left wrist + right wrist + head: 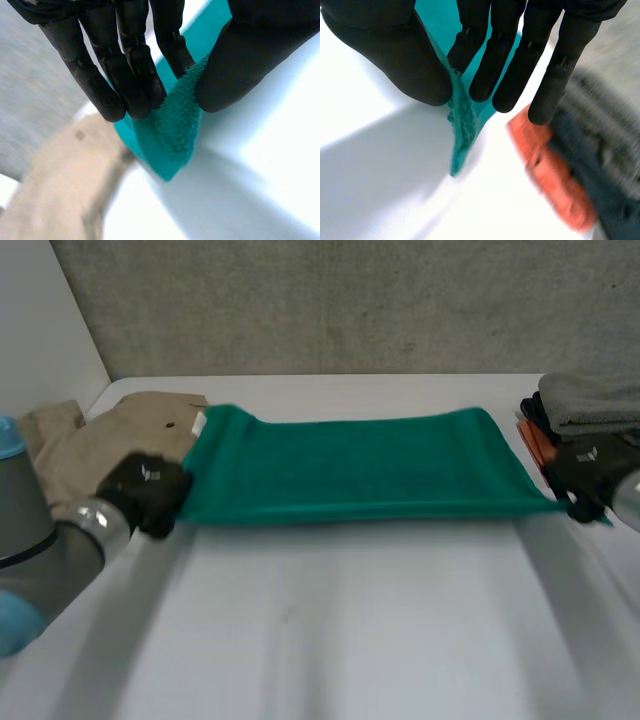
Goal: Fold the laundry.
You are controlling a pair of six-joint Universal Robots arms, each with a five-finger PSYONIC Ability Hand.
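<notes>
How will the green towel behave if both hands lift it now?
Probably floppy: the green towel is held only at two corners by the left hand and right hand, so its middle would likely sag. Its fuzzy pile, pinched there, should grip rather than slip.

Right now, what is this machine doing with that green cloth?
The robot holds a green towel stretched out across the white table. Its left hand pinches one near corner, its right hand the other. A beige garment lies beside the left hand, a stack of folded clothes beside the right.
</notes>
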